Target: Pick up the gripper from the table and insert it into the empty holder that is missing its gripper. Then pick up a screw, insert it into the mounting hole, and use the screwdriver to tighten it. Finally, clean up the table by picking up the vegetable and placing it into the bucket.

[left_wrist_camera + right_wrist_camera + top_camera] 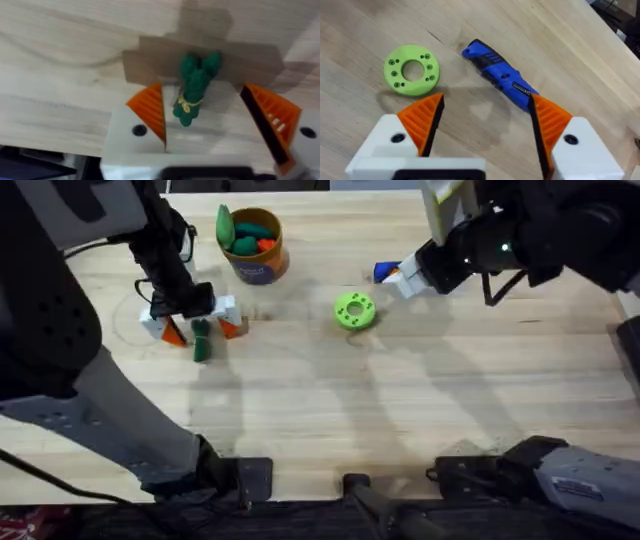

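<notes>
Two pincers spread wide, left (pixel 215 130) straddling the vegetable (pixel 195 90), right (pixel 485 130) by the screwdriver (pixel 500 75); an off-centre squeeze could roll the vegetable away.

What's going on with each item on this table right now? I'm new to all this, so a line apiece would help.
vegetable: lying on the table between the open fingers, not gripped.
left gripper: open, down around the vegetable.
bucket: upright, toy pieces inside.
screwdriver: lying flat on the table, not held.
right gripper: open, above the table beside the screwdriver.
green disc: flat on the table.
</notes>
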